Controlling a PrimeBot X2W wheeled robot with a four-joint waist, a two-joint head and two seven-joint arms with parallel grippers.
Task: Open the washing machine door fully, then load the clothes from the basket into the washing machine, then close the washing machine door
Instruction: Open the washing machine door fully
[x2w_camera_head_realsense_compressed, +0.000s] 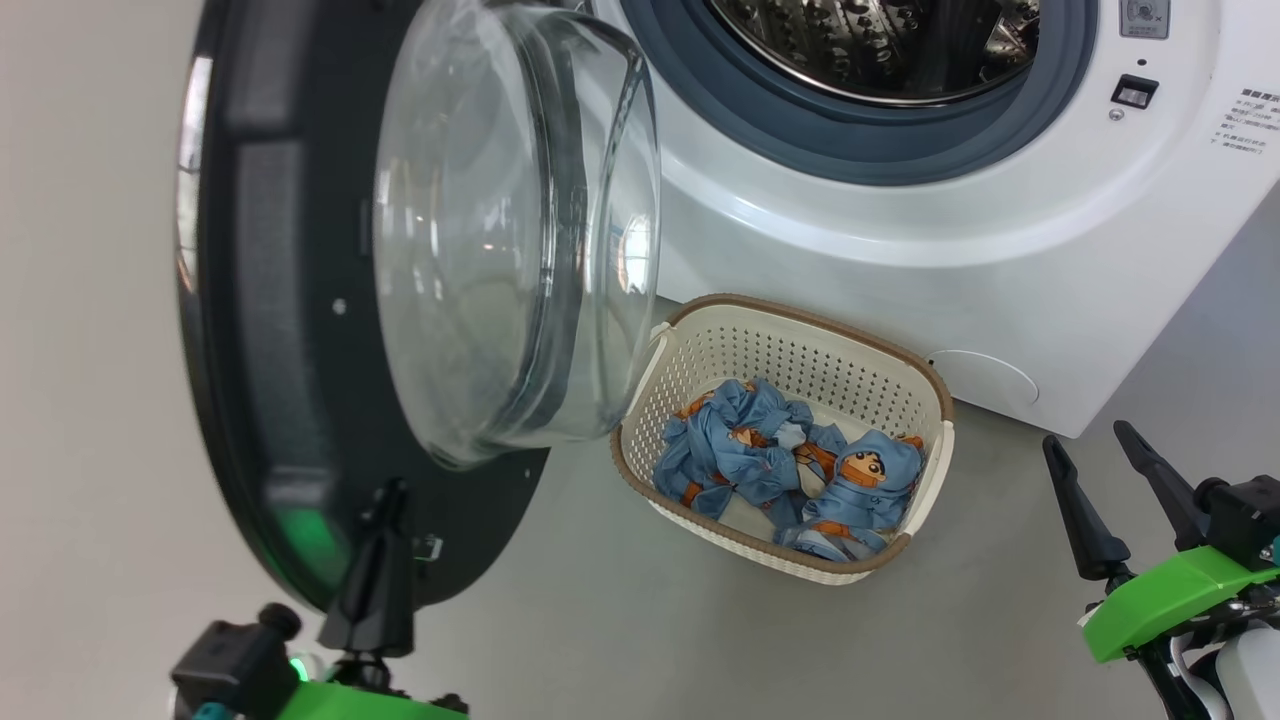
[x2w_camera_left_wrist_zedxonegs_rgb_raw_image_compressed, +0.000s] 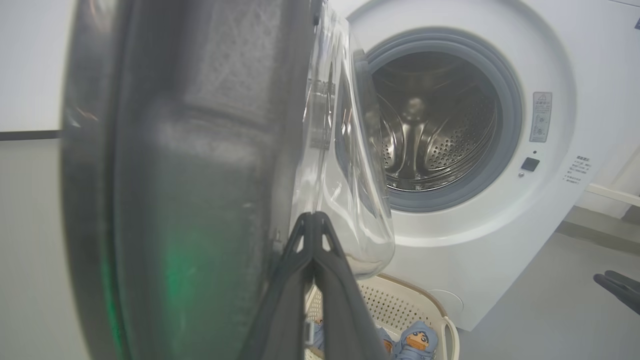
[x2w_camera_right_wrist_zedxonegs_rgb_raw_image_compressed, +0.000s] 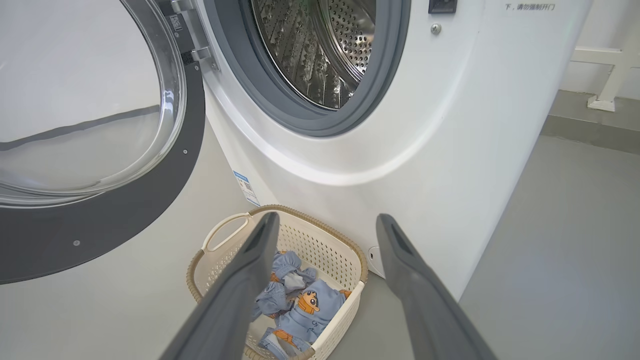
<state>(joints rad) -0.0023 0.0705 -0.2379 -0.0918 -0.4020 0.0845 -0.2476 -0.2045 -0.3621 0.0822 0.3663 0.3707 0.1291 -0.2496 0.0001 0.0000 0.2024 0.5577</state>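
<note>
While the washing machine door (x2w_camera_head_realsense_compressed: 260, 380) is standing swung out to the left of the washing machine (x2w_camera_head_realsense_compressed: 900, 270), its glass bowl (x2w_camera_head_realsense_compressed: 500, 250) is bulging over the near end of the basket (x2w_camera_head_realsense_compressed: 800, 318). The basket is sitting on the floor (x2w_camera_head_realsense_compressed: 600, 620) just in front of the machine, and the clothes (x2w_camera_head_realsense_compressed: 760, 450) are lying crumpled inside it, none of them loaded yet. The left gripper (x2w_camera_head_realsense_compressed: 392, 492) is pressing its two fingers together with nothing between them, its tip at the lower part of the door's black rim (x2w_camera_head_realsense_compressed: 250, 520). Closed like this, it is probably serving as a pusher to swing the door wider, though actual contact cannot be told. The right gripper (x2w_camera_head_realsense_compressed: 1095, 445) is waiting to the right of the basket and well apart from it, fingers spread wide and empty, presumably ready to reach for the clothes. The left wrist view is giving the whole mouth of the drum (x2w_camera_left_wrist_zedxonegs_rgb_raw_image_compressed: 430, 135), bare of garments and ringed by its grey-blue seal (x2w_camera_left_wrist_zedxonegs_rgb_raw_image_compressed: 507, 125), where the head view is cutting off the upper part. The right wrist view is adding the door's hinge (x2w_camera_right_wrist_zedxonegs_rgb_raw_image_compressed: 192, 47) and the label sticker (x2w_camera_right_wrist_zedxonegs_rgb_raw_image_compressed: 246, 187) at the machine's lower corner, behind the basket. From the head's angle both are lying behind the door.
</note>
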